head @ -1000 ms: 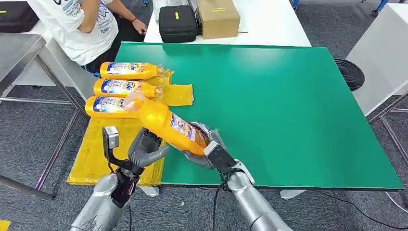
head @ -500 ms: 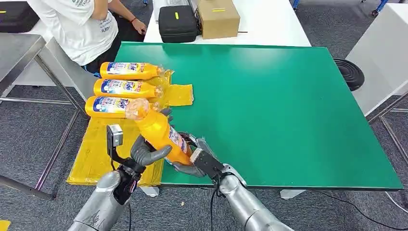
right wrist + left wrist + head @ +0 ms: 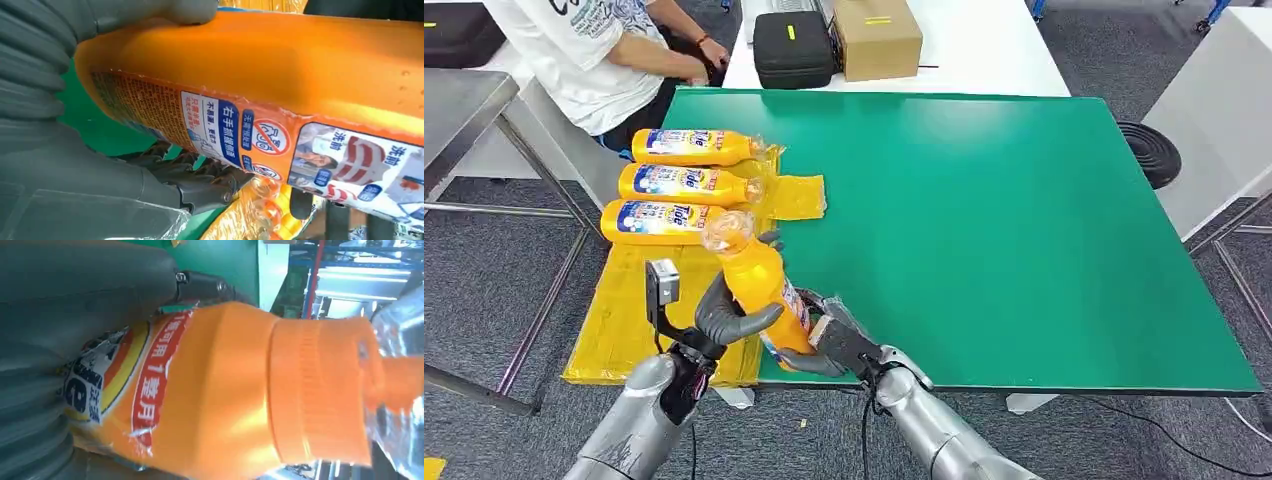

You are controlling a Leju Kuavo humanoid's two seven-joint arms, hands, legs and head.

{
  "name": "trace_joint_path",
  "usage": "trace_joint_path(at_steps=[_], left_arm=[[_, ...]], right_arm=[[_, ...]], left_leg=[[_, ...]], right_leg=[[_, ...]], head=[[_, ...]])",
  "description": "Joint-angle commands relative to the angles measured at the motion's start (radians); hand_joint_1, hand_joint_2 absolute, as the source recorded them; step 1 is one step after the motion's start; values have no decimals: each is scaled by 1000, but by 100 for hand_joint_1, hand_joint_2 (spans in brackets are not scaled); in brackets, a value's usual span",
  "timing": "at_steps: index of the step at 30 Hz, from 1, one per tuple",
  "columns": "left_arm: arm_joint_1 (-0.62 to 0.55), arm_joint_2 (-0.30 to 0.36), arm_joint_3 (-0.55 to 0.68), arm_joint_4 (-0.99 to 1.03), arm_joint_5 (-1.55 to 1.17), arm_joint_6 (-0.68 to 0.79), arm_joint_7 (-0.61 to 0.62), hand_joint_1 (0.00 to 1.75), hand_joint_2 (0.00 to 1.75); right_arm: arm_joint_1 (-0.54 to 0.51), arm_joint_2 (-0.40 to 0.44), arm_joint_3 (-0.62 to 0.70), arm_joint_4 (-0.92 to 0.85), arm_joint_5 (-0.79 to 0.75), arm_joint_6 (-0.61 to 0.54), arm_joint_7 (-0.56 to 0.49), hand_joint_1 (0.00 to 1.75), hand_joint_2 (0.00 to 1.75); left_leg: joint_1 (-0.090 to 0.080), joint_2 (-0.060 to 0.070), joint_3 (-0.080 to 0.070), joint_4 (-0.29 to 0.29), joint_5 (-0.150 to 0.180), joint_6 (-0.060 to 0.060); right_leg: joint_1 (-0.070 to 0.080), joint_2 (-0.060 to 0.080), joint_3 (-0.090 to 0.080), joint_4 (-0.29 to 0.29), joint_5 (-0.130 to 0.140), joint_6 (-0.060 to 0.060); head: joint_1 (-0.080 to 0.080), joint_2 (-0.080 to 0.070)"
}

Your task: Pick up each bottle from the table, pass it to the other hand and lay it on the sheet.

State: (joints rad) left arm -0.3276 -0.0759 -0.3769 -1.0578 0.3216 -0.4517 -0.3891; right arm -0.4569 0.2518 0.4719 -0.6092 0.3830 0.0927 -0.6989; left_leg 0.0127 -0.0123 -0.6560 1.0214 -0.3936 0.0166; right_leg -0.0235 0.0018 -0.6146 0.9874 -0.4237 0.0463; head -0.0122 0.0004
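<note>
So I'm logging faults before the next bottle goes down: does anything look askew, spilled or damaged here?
No spill or damage shows. Three bottles lie in a neat row on the yellow sheet, whose far corner laps onto the green table. The fourth bottle is tilted between the left hand and right hand, mid-handover.
</note>
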Motion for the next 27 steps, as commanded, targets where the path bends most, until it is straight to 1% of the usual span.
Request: trace_joint_path(at_steps=[1,2,3,5,6,7,9,11,12,13,14,15,16,17,18,22,23,24,25,27], left_arm=[[-64,-1,-36,52,-7,-4,-10,175,175],[-64,-1,-36,52,-7,-4,-10,175,175],[-64,-1,-36,52,-7,-4,-10,175,175],[-64,-1,-36,52,-7,-4,-10,175,175],[-64,-1,-36,52,-7,-4,-10,175,175],[-64,-1,-36,52,-7,-4,-10,175,175],[-64,-1,-36,52,-7,-4,-10,175,175],[-59,1,-33,43,-22,3,-12,175,175],[-58,3,-34,40,-30,5,-11,175,175],[-53,5,-30,35,-43,12,-8,175,175],[-50,9,-29,32,-52,17,-7,175,175],[-47,10,-27,28,-62,23,-6,175,175],[-44,13,-24,27,-67,26,-4,175,175],[-43,16,-23,25,-73,31,-1,175,175],[-42,17,-22,25,-75,31,0,175,175],[-47,19,-11,16,-89,51,6,175,175],[-53,21,-7,9,-102,67,10,175,175],[-60,23,1,-4,-132,108,9,175,175],[-64,24,10,-15,-135,113,15,175,175],[-79,39,26,-55,-199,182,21,175,175]], right_arm=[[-29,-2,73,86,0,8,1,175,175],[-29,-2,73,86,0,8,1,175,175],[-29,-2,73,86,0,8,1,175,175],[-29,-2,73,86,0,8,1,175,175],[-29,-2,73,86,0,8,1,175,175],[-29,-2,73,86,0,8,1,175,175],[-29,-2,73,86,0,8,1,175,175],[-26,-5,77,75,-18,-19,1,175,175],[-26,-5,78,72,-21,-29,1,159,175],[-26,-6,77,67,-26,-62,1,77,175],[-27,-4,64,65,-28,-102,1,0,175],[-28,-2,56,66,-29,-124,1,0,175],[-31,-1,46,62,-26,-147,1,0,175],[-30,-2,29,49,-32,-163,1,0,0],[-32,-4,27,48,-32,-161,1,0,0],[-14,-19,-6,-24,-21,-224,1,0,0],[-8,-24,-13,-47,-14,-238,1,0,0],[4,-29,-24,-88,-9,-245,1,0,0],[7,-28,-38,-94,1,-236,1,0,0],[38,-38,-59,-181,15,-237,1,0,0]], left_leg=[[1,-1,2,0,-1,0],[1,-1,2,0,-1,0],[1,-1,4,0,-1,0],[1,-1,2,0,-1,0],[1,0,5,0,-2,0],[0,-1,2,0,-1,0],[1,-1,5,0,-2,0],[1,-1,2,0,-1,0],[1,-1,5,0,-2,0],[0,-1,3,0,-1,0],[0,0,2,0,-1,0],[1,0,4,0,-2,0],[0,0,3,0,-1,0],[0,1,5,0,-2,0],[0,1,3,0,-1,0],[0,0,3,0,-1,0],[1,0,4,0,-2,0],[0,0,2,0,-1,0],[1,0,5,1,-2,0],[1,-1,0,0,0,0]], right_leg=[[1,-2,3,-1,-1,-2],[1,-2,2,-1,-1,-1],[1,-2,5,0,-2,-2],[1,-2,3,-1,-1,-2],[2,-2,6,-1,-2,-3],[1,-2,3,0,-1,-2],[1,-2,5,-1,-2,-3],[1,-2,2,-1,-1,-1],[2,-2,6,-1,-2,-3],[1,-2,4,0,-2,-2],[1,-1,2,-1,-1,-2],[1,-1,5,0,-2,-2],[1,-1,3,0,-1,-2],[1,-1,5,0,-2,-3],[1,-1,4,0,-1,-2],[1,-1,3,0,-1,-2],[1,-1,5,0,-2,-3],[1,-1,3,0,-1,-2],[1,-2,6,0,-2,-3],[1,-2,1,0,-1,-2]], head=[[0,0],[0,0],[0,0],[0,0],[0,0],[0,0],[0,0],[0,0],[0,0],[0,0],[0,0],[0,0],[0,0],[0,0],[0,0],[0,0],[0,0],[0,0],[0,0],[0,0]])
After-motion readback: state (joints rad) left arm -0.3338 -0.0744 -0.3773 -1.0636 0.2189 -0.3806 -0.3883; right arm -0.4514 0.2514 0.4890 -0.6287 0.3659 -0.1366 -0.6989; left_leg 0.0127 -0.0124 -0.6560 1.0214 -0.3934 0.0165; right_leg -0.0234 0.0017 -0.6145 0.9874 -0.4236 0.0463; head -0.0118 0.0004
